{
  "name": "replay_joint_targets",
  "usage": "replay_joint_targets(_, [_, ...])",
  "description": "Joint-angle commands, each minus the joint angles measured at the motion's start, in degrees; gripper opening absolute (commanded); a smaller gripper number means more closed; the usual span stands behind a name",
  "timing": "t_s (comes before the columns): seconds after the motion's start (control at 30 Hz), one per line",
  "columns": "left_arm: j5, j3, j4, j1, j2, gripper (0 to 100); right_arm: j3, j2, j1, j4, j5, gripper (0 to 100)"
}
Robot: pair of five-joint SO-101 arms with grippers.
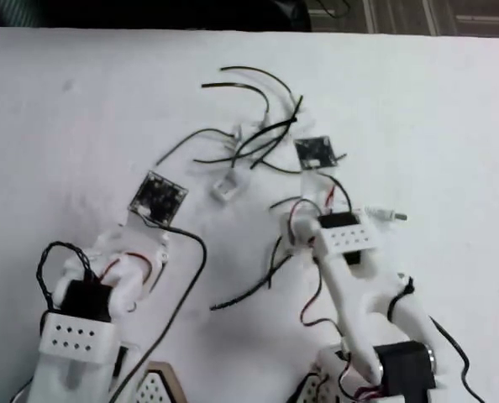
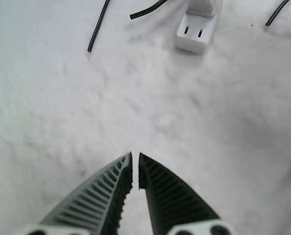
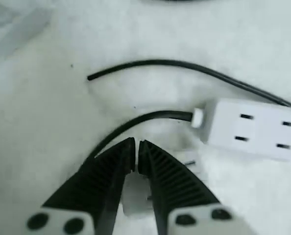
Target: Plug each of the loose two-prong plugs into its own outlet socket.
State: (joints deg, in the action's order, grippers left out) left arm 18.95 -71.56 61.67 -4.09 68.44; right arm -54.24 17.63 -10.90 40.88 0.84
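My left gripper hangs shut over bare white table. A small white socket block with two slots lies ahead of it, apart from the fingers; the high view has this block mid-table. My right gripper is shut, tips together. A white plug body with a metal prong lies partly hidden under its fingers; I cannot tell whether it is pinched. Beyond the tips lies a white outlet strip with several slots, and a black cord enters its end.
A tangle of loose black cables lies at the back centre of the white table. Cut cable ends lie near the small block. The left arm and right arm stand at the front edge.
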Motion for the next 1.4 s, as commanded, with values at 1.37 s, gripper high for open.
replay_joint_targets(1.37, [5.6,30.3,-11.7,-36.9,-50.3,10,1.6,78.0,15.4,35.6,4.2,1.8])
